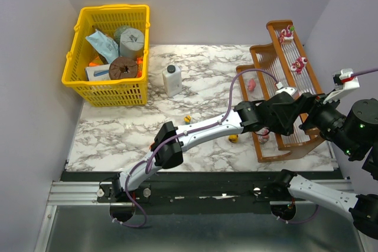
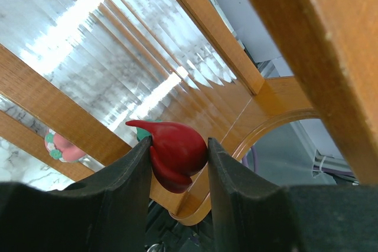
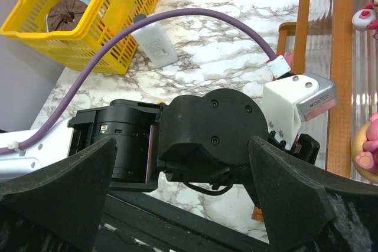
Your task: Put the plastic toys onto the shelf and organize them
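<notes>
While the left claw [image 2: 178,146] is opening around a small red teardrop-shaped plastic toy with a pointed tip [image 2: 177,159], you are in the placing step. The toy hangs close against the brown wooden stepped shelf [image 2: 53,95], next to a rail and the ribbed clear rods of a tier, in the lower middle of the left wrist view. I judge that the next move calls for parting the fingers further to release the toy. Wood crowds it on several sides, so go slowly.

Your right claw [image 3: 181,146] stands wide apart and holds nothing. It hovers just beside the left arm's wrist, at the right of the overhead frame.

At the upper right of the overhead view, one pink-and-red figurine [image 1: 286,32] and a second figurine [image 1: 300,63] sit on the shelf. A pink toy [image 1: 251,85] lies on the shelf's lowest tier, and tiny yellow toys [image 1: 186,119] lie loose on the marbled bench [image 1: 118,128].

From overhead, the arm and the shelf hide the left claw and its toy, so you cannot tell which tier it is at. The black fingers cover both sides of the toy. A pink-and-green toy [image 2: 62,146] at the left edge of the wrist view is half hidden behind a rail.
</notes>
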You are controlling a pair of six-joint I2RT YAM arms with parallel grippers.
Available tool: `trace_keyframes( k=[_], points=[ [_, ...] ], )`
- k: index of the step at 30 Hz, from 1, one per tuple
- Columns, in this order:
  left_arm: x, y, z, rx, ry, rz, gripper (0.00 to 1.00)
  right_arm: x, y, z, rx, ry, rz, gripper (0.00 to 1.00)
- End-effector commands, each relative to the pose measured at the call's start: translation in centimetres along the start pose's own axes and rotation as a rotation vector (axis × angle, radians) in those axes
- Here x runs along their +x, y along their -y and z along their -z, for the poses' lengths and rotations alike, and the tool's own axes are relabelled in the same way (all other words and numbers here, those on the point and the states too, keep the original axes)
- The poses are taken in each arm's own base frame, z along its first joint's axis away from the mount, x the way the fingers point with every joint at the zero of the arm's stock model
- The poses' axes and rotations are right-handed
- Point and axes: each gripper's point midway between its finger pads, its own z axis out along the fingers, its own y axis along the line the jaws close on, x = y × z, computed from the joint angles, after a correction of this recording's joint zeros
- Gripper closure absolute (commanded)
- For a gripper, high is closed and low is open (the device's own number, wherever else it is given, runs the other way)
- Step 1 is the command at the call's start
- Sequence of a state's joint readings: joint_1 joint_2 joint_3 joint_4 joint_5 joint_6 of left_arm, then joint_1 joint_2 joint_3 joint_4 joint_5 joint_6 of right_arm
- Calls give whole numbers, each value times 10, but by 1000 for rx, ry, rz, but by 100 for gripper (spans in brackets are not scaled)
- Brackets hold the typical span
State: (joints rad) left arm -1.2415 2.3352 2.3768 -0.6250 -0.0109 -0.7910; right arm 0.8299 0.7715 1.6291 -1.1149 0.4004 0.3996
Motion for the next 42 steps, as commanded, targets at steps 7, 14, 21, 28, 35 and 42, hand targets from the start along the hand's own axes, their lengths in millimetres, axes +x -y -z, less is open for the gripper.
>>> trace_keyframes(
  k=[7, 14, 21, 28, 35, 42],
  points=[
    [-5, 9, -3, 23, 30, -31, 49, -2, 3, -3, 24, 5, 5, 0],
    [-8, 13, -4, 41, 39, -39, 44, -1, 3, -5, 33, 1, 8, 0],
    [-11, 13, -1, 40, 47, -39, 43, -1, 4, -6, 38, 0, 11, 0],
    [-15, 14, 6, 36, 61, -40, 40, -1, 5, -5, 40, 0, 11, 0],
    [-17, 11, 11, 16, 71, -34, 39, 0, 4, -5, 36, -2, 12, 0],
    [-23, 4, 22, -25, 103, -36, 38, -1, 6, -3, 42, 3, 2, 0]
  ],
)
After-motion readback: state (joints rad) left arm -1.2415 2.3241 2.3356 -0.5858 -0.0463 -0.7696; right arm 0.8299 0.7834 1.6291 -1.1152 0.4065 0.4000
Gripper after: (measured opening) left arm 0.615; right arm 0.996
